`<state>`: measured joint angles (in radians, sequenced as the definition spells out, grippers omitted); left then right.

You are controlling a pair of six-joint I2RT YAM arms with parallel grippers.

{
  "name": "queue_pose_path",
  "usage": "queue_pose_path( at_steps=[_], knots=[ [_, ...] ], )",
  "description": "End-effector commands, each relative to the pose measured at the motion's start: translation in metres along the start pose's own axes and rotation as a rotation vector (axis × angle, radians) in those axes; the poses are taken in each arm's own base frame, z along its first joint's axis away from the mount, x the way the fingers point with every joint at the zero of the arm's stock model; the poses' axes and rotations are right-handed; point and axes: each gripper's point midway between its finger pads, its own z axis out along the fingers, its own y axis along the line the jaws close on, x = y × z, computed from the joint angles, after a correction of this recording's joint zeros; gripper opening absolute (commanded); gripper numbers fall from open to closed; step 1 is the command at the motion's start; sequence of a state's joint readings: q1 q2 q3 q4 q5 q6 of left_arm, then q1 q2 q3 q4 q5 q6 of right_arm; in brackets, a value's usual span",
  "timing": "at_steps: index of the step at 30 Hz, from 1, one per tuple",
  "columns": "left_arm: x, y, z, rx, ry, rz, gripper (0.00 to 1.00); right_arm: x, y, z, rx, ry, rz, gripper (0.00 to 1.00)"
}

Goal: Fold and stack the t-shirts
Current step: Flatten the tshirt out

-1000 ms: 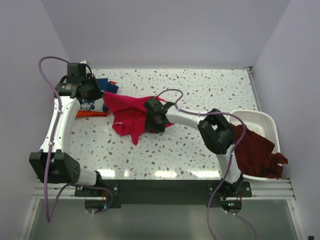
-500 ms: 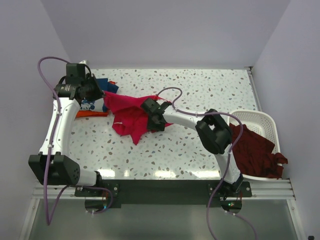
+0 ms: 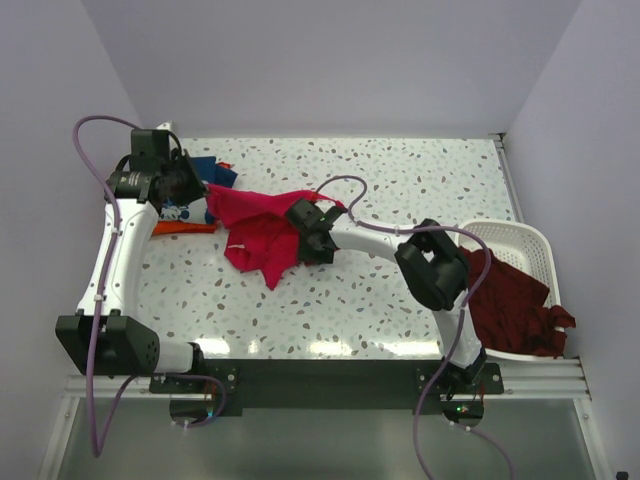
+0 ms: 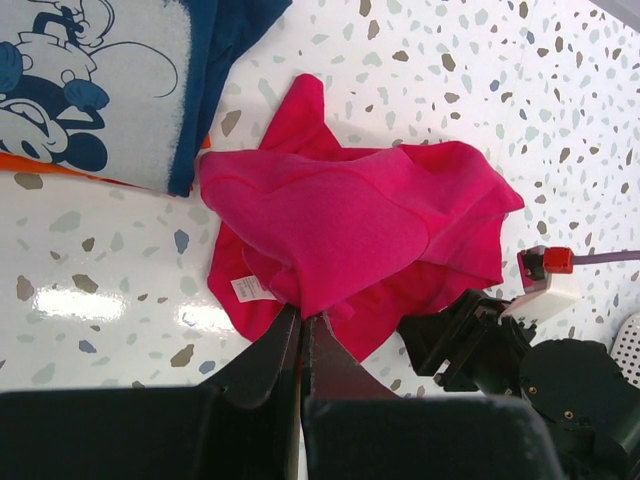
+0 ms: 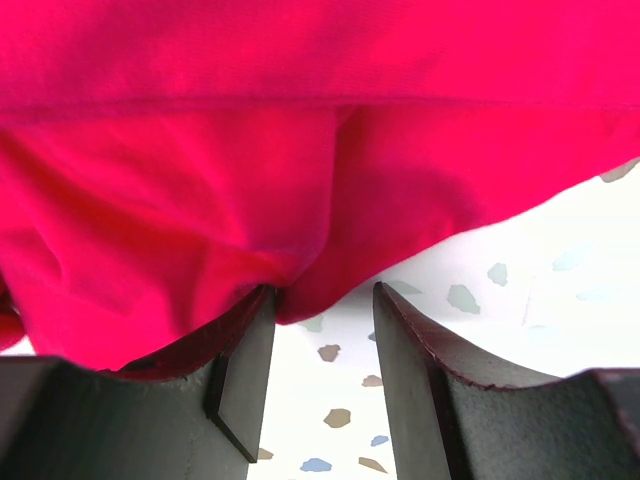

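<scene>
A crimson-pink t-shirt lies crumpled left of the table's middle; it also shows in the left wrist view and fills the right wrist view. My left gripper is shut on its upper left corner and holds that corner lifted. My right gripper is open at the shirt's right edge, with cloth draped over its left finger and a bit of the shirt's edge between the jaws. A navy t-shirt with white print lies on an orange one at the far left. Dark maroon shirts hang from the basket.
A white plastic laundry basket stands at the table's right edge. The speckled table has walls behind and on both sides. A purple cable loops over the right arm near the shirt.
The right gripper has shifted slightly along the pink shirt's right edge, first left, then back a little. The left gripper holds its corner in about the same place.
</scene>
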<state>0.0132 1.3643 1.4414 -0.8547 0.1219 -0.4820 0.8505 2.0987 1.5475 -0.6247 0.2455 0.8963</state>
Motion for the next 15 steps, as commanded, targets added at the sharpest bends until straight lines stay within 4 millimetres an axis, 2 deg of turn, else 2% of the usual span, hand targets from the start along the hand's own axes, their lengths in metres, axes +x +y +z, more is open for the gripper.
queue_pose_path(
  at_steps=[1, 7, 11, 12, 13, 15],
  knots=[
    [-0.007, 0.002, -0.011, -0.003, -0.051, 0.012, 0.00, 0.025, -0.038, 0.009, 0.111, 0.067, -0.059, 0.48],
    [-0.006, 0.003, -0.011, -0.007, -0.049, 0.010, 0.00, 0.029, -0.035, 0.021, 0.105, 0.084, -0.081, 0.49],
    [-0.005, 0.004, -0.010, -0.011, -0.044, 0.012, 0.00, 0.025, -0.031, 0.026, 0.104, 0.077, -0.108, 0.43],
    [-0.005, 0.005, -0.010, -0.013, -0.043, 0.012, 0.00, 0.025, -0.030, 0.026, 0.102, 0.079, -0.115, 0.41],
    [-0.005, 0.005, -0.011, -0.012, -0.045, 0.011, 0.00, 0.024, -0.031, 0.028, 0.104, 0.079, -0.119, 0.32],
    [-0.006, 0.005, -0.011, -0.017, -0.049, 0.012, 0.00, 0.027, -0.031, 0.028, 0.109, 0.088, -0.123, 0.21]
  ],
)
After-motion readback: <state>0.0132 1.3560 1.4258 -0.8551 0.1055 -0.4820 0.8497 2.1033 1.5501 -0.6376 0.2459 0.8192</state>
